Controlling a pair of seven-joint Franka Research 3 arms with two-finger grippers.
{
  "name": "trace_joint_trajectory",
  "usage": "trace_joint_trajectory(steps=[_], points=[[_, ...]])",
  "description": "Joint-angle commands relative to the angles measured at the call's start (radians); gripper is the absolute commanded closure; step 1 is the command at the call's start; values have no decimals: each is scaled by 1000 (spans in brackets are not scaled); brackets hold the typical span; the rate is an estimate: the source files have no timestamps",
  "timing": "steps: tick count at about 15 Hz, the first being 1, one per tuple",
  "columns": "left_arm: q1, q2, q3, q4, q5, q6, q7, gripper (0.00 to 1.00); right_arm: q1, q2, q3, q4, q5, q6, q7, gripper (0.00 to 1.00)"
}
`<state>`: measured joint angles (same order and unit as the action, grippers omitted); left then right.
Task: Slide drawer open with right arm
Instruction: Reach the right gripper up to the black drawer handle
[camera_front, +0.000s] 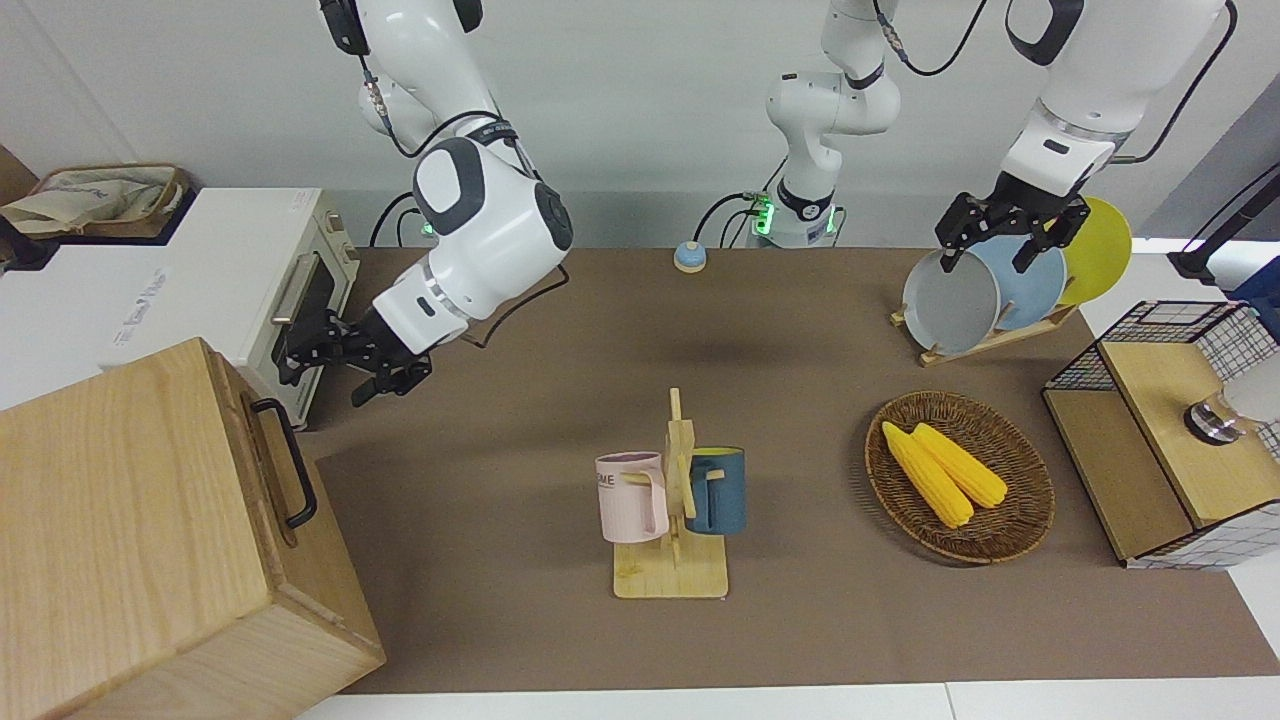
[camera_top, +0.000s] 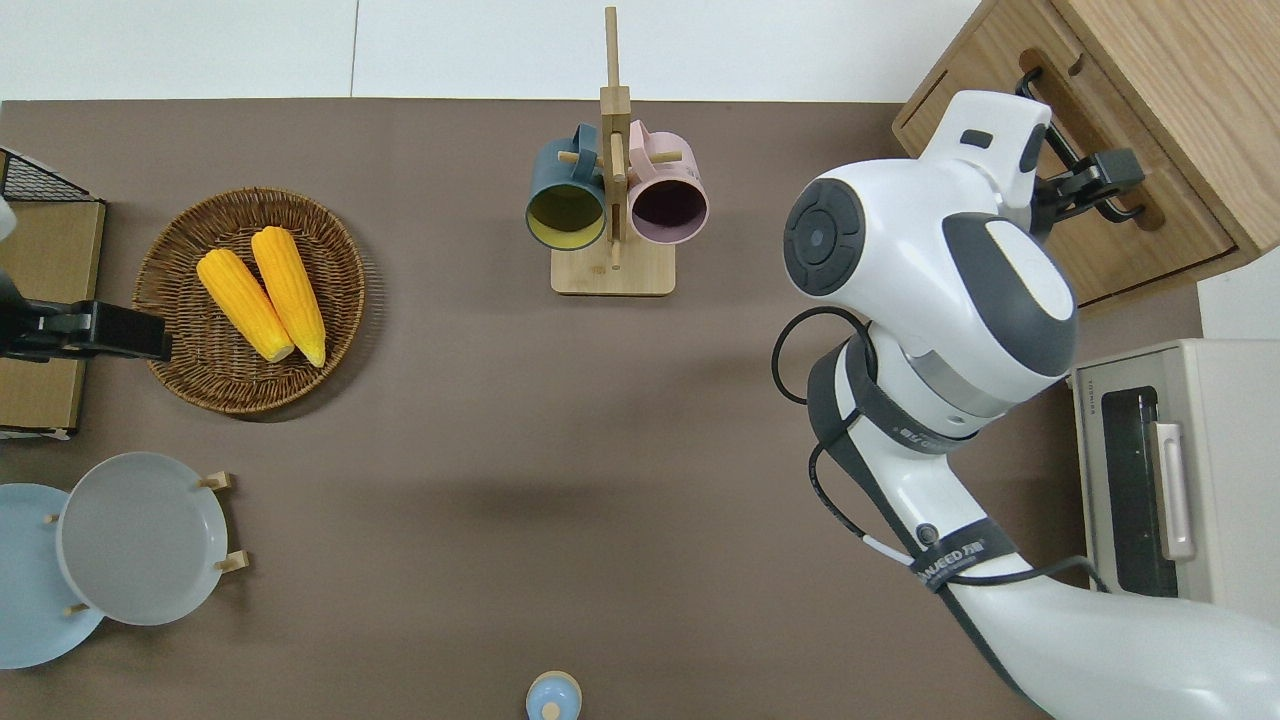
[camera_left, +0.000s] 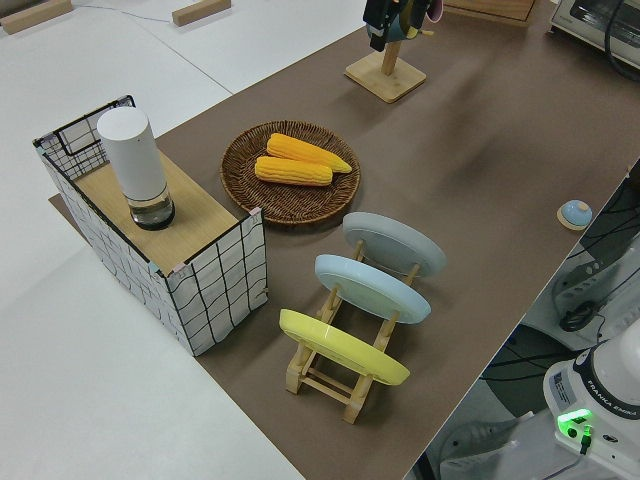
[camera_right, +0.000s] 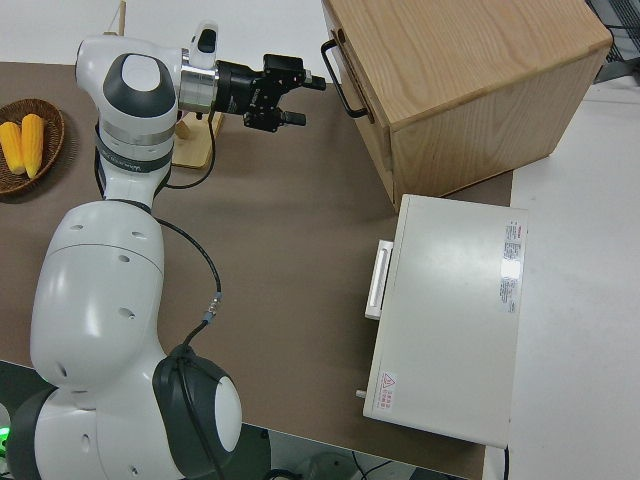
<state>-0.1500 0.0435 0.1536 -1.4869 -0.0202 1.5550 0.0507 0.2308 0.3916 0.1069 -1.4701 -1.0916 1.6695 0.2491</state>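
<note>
right gripper (camera_right: 306, 99) fingers parted, near (not touching) handle (camera_right: 342, 77)

The right arm (camera_top: 930, 270) is glossy white with dark grey joint caps, looping black cables and a black wrist.

You see the right arm (camera_top: 930, 300) reaching toward the drawer (camera_top: 1080, 190), its gripper (camera_top: 1125, 185) right at the black handle (camera_top: 1075, 150) (contact unclear). The mug rack (camera_top: 613, 200) stands mid-table, the corn basket (camera_top: 250, 300) toward the left arm's end.
</note>
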Motion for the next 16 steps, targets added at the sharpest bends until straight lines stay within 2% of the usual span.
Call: trace_joint_trajectory(steps=[1,7,16], points=[[-17,13,17,20,12,0,8,2,5,30,1,-42,-100,32,81,17],[-17,13,17,20,12,0,8,5,18,81,1,-75,-267,27,153,17],[-17,13,17,20,12,0,8,5,5,153,-6,-78,-513,18,159,19]])
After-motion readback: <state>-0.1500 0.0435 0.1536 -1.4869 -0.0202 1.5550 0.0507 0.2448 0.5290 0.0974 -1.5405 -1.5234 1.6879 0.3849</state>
